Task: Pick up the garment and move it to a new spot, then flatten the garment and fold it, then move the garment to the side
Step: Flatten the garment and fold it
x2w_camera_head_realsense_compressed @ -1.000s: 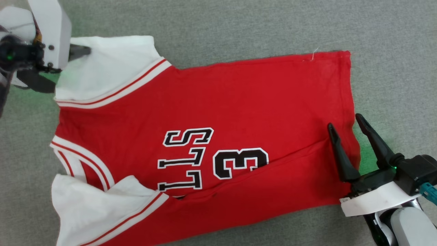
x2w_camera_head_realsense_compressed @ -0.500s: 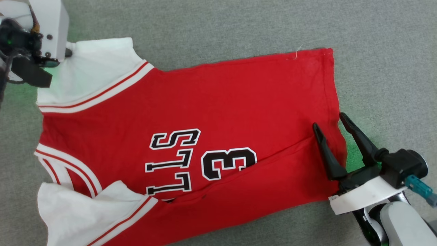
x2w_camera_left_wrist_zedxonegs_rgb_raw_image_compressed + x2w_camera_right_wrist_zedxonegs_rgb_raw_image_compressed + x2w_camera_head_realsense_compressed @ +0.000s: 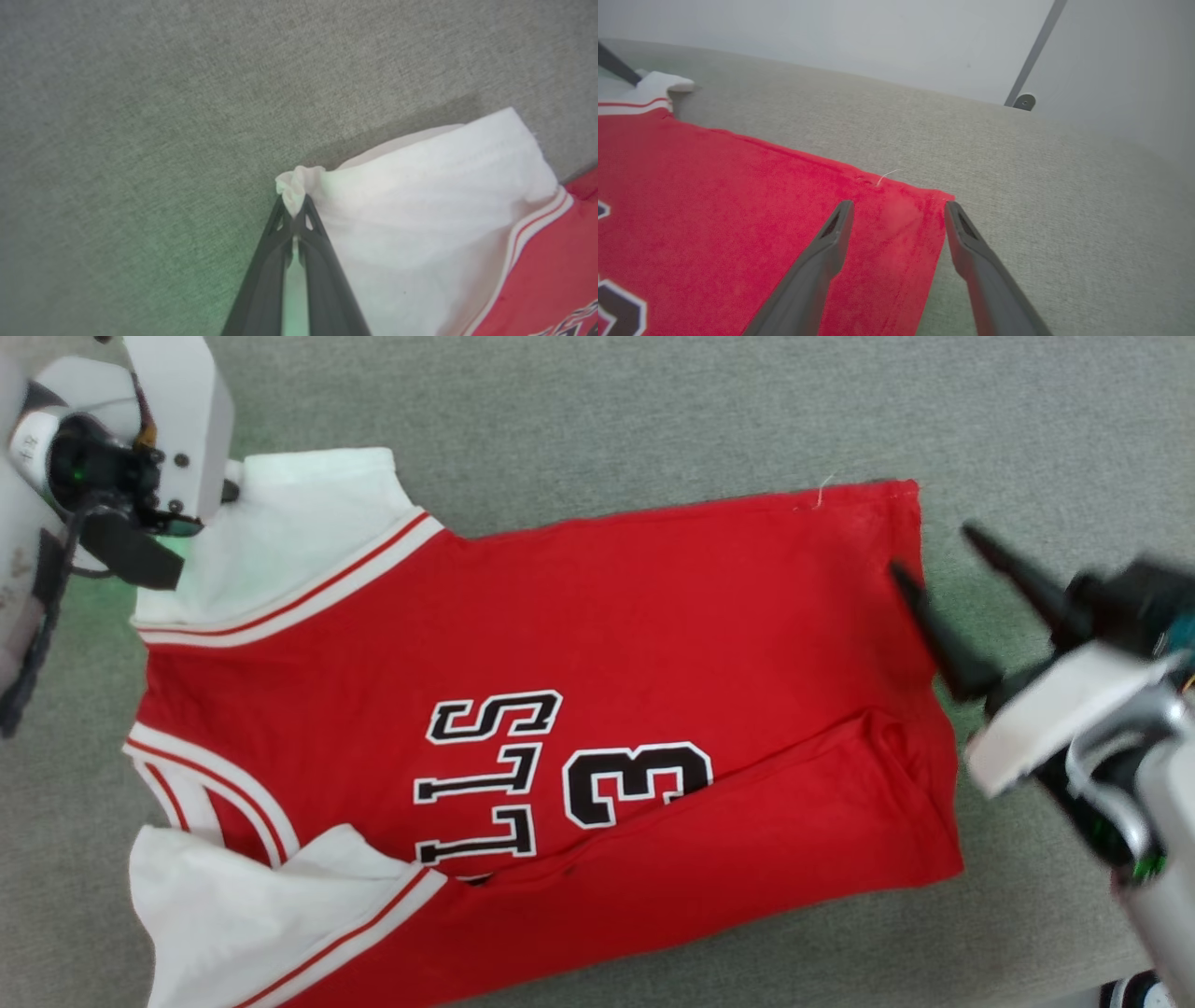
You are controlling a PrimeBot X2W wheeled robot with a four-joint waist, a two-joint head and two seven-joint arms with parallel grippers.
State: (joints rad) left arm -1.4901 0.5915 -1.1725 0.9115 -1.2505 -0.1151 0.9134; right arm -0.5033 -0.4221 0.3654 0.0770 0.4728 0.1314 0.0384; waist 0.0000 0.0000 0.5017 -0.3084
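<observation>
L hand (image 3: pixel 294 211) is pinching sleeve tip of garment (image 3: pixel 560 616); R hand (image 3: pixel 897 207) is hanging spread over hem corner. Nip both layers, prob., then tension evenly.

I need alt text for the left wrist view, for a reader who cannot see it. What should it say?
The left gripper, shut, pinches a bunched corner of the white sleeve of a red jersey. The sleeve lies at the right on a grey cloth surface, with striped trim where it meets the red body.
</observation>
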